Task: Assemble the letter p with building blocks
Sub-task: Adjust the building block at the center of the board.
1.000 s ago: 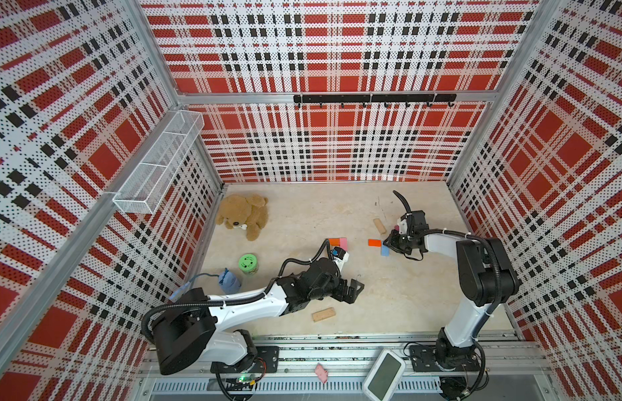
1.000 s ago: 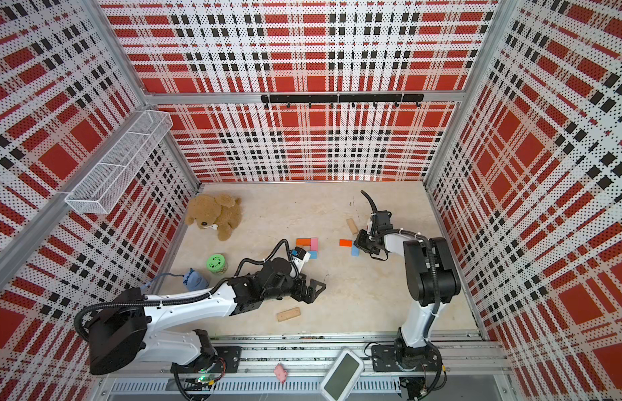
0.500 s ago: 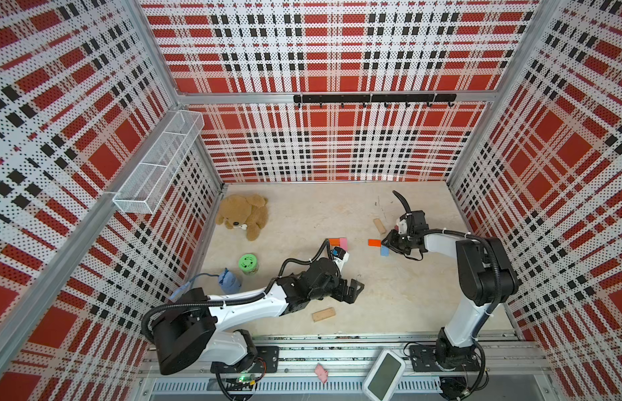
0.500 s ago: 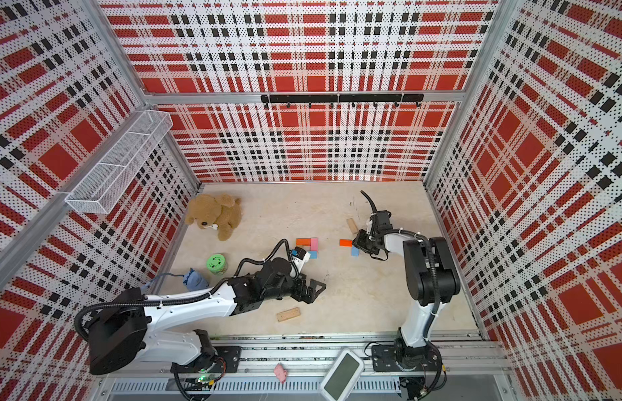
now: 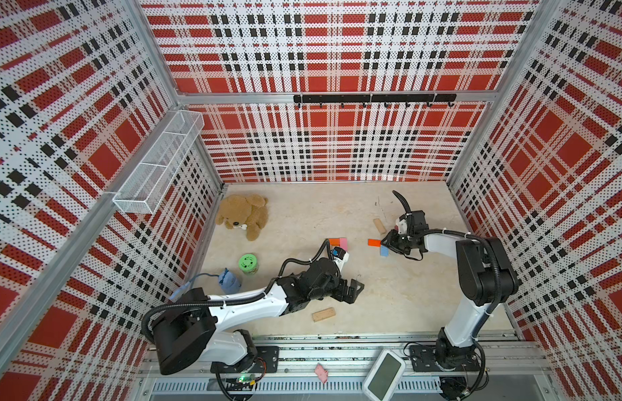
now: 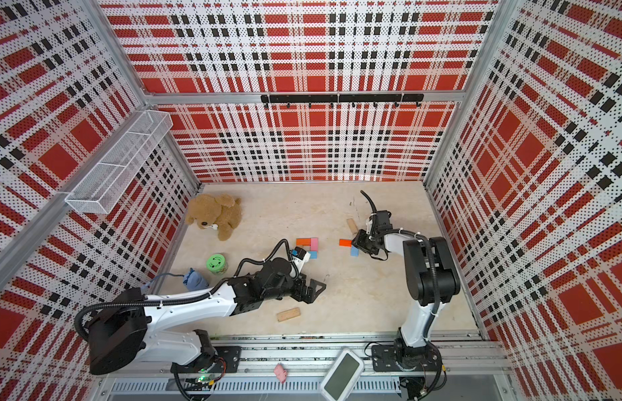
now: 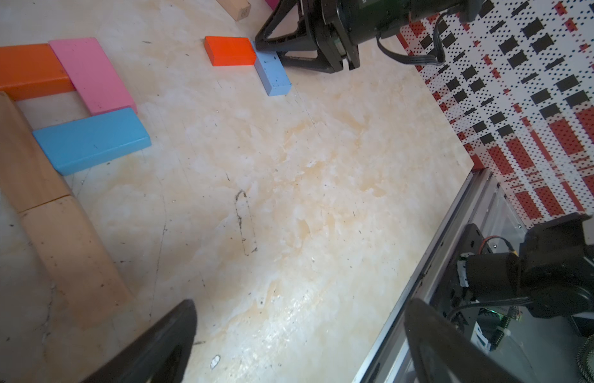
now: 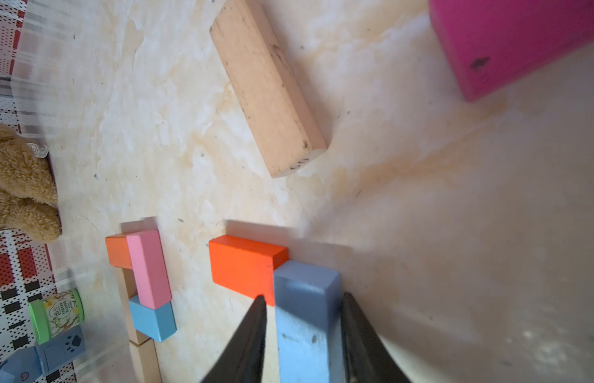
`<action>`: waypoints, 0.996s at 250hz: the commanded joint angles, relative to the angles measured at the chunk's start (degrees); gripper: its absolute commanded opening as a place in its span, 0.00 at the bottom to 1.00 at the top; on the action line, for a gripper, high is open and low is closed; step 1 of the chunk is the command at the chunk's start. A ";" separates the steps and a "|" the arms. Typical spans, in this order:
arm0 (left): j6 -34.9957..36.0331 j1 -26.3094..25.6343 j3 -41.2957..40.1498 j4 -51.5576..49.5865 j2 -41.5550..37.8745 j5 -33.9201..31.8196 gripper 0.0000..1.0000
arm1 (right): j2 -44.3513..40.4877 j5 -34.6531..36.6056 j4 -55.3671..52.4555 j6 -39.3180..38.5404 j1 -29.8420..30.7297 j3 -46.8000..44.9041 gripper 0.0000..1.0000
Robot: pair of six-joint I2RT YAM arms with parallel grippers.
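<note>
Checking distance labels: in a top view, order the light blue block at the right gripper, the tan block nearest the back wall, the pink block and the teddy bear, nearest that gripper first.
From the right gripper:
1. light blue block, between its fingers.
2. tan block, just past it, farther back.
3. pink block, mid-table.
4. teddy bear, far left corner.

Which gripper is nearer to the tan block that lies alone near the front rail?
Left. The left gripper is just behind the tan block; the right gripper is far back, at the light blue block.
</note>
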 commanded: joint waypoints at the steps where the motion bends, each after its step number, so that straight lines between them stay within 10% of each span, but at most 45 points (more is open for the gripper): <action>1: 0.95 0.15 1.51 0.80 -0.70 -0.22 0.99 | -2.84 1.25 1.75 -0.14 0.34 -0.16 0.39; 249: 4.21 -3.06 2.06 -2.54 -4.90 -5.79 0.99 | -27.91 11.22 -7.85 1.30 6.34 -14.11 0.30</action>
